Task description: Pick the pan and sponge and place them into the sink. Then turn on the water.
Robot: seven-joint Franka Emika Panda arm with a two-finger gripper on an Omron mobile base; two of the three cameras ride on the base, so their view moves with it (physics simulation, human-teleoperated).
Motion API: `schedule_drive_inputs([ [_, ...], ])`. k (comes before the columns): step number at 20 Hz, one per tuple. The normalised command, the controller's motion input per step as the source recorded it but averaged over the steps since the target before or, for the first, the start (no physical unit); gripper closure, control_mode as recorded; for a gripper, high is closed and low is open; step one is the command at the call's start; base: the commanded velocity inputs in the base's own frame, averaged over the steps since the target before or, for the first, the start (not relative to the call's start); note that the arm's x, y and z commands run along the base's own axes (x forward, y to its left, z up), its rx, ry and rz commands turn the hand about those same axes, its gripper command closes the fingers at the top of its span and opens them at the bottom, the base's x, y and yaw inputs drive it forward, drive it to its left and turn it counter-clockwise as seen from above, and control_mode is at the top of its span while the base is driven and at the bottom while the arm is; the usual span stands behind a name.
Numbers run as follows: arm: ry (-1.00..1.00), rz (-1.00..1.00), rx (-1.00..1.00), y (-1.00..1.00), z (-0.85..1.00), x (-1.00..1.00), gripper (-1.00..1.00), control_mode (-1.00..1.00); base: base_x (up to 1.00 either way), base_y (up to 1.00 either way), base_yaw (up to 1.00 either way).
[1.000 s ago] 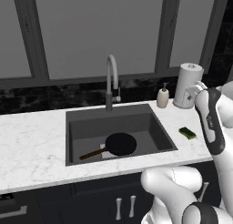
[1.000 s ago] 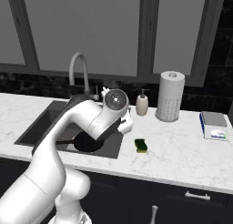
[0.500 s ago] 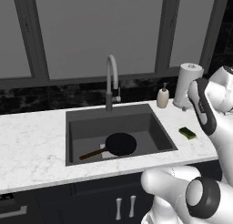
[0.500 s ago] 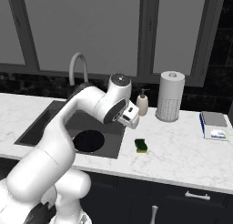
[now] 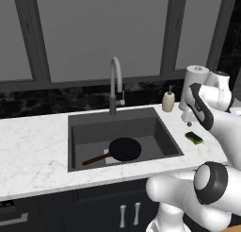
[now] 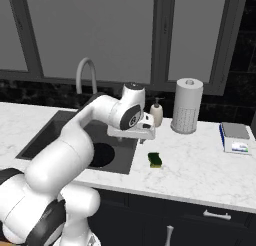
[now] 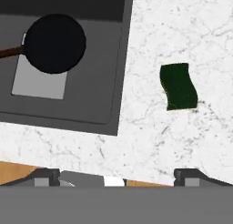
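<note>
table [image 5: 33, 151]: white marble, running left to right under the windows, carrying everything else
sink [image 5: 80, 132]: dark grey basin sitting in the table toward its middle, pale square drain plate at the bottom partly under the pan
arm: white, reaching over the table just right of the sink's right edge, hanging above the marble
faucet [image 5: 114, 82]: grey gooseneck standing at the sink's back edge; no stream showing
paper towel roll [image 6: 186, 106]: standing upright at the table's back edge, right of the soap bottle
pan [image 5: 124, 149]: black, lying flat on the sink bottom, handle pointing toward the sink's front left corner
scale [image 6: 235, 138]: small flat grey and white device sitting near the table's right end
soap bottle [image 6: 156, 113]: beige, standing at the back edge between faucet and paper towel roll
jaws [image 6: 146, 135]: hovering above the table, near the sponge and apart from it, holding nothing; spread open
sponge [image 7: 179, 87]: dark green top up, lying flat on the marble right of the sink, about midway between the table's front and back edges, well clear of the basin rim
</note>
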Motion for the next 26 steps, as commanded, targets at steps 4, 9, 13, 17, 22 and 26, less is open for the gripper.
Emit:
schedule_drive_inputs([
  [4,0.03,0.27,-0.12,-0.05,-0.35,0.20,-1.00,-1.00,0.00,0.00,0.00],
  [9,-0.04,0.14,0.00,-0.28,-0.14,0.13,-1.00,-1.00,0.00,0.00,0.00],
  [13,0.00,0.07,0.00,-0.30,-0.13,0.21,-1.00,-1.00,0.00,0.00,0.00],
  [17,0.00,0.03,0.00,-0.16,-0.22,0.35,-1.00,-1.00,0.00,0.00,0.00],
  [22,0.00,0.00,0.00,-0.12,-0.31,0.29,-1.00,-1.00,0.00,0.00,0.00],
  [26,0.00,0.00,0.00,-0.16,-0.37,0.09,-1.00,-1.00,0.00,0.00,0.00],
])
